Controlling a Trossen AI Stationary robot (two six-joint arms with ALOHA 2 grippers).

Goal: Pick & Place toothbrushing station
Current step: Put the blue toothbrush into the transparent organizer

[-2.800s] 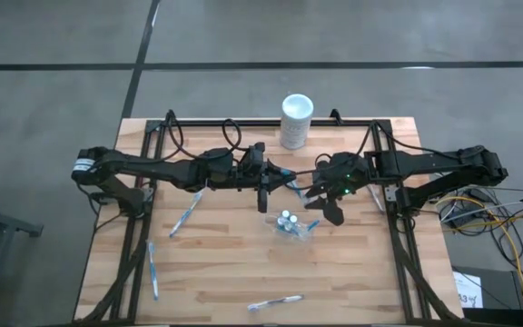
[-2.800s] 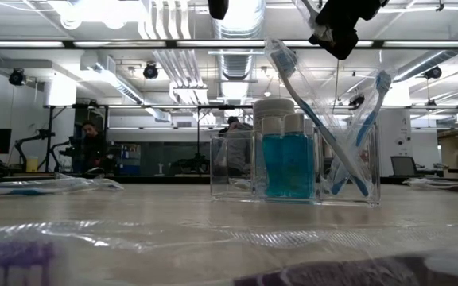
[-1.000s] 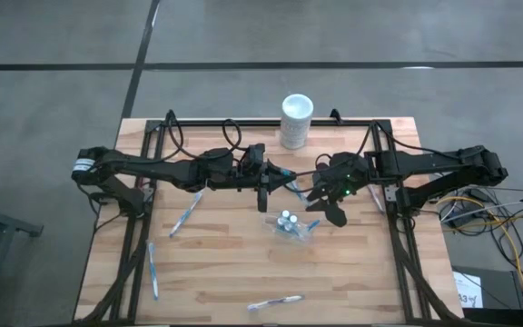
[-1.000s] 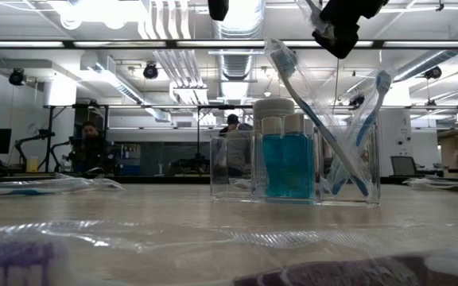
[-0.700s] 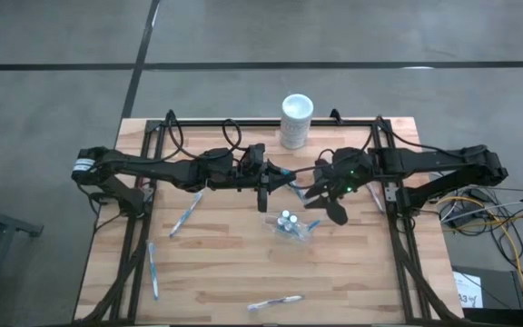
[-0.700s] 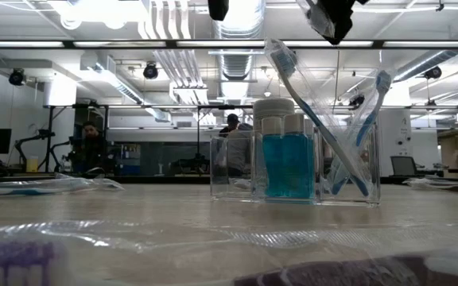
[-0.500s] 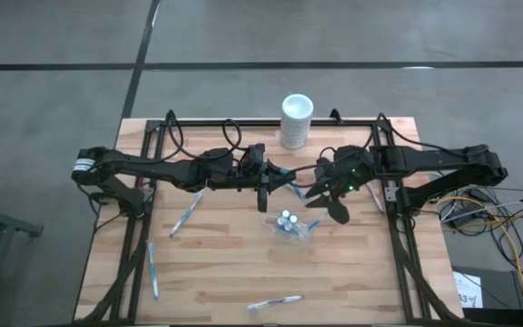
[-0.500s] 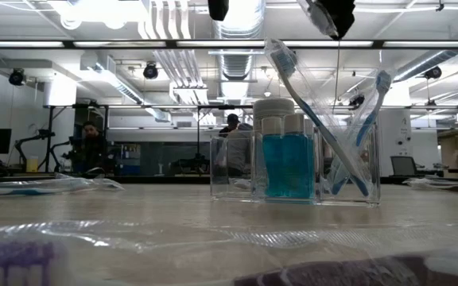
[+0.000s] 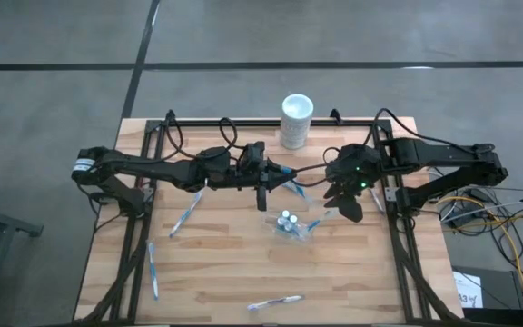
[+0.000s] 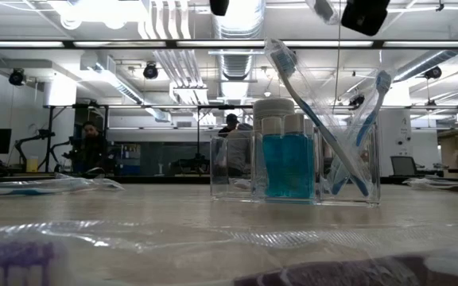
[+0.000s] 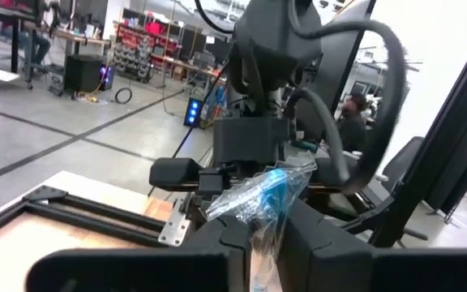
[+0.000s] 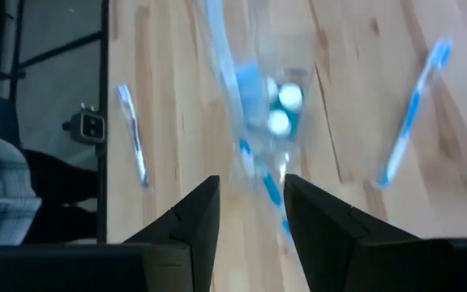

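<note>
The right pincer (image 9: 348,202) had drawn back toward its own side over the last second, no longer leaning over the clear plastic cup (image 9: 288,223), and its fingers stood apart with nothing between them. That suggested its latest drop was finished and the cup was free for the next delivery. The left pincer (image 9: 262,186) had stayed put just beside the cup, clamped together on a wrapped toothbrush (image 11: 259,197) whose crinkled, glossy film and blue handle showed between its dark fingers. The cup stood near the middle of the pale, planked wooden surface (image 9: 216,272); from table height it read as a thin-walled, square-sided transparent box holding teal tubes (image 10: 288,163) with white caps and slender blue-and-white brushes leaning against its rim. More wrapped brushes lay loose on the wood: one by the left arm (image 9: 185,214), one toward the left edge (image 9: 152,270), one near the front (image 9: 275,302). A matte white cylinder (image 9: 296,121) stood at the far edge.
</note>
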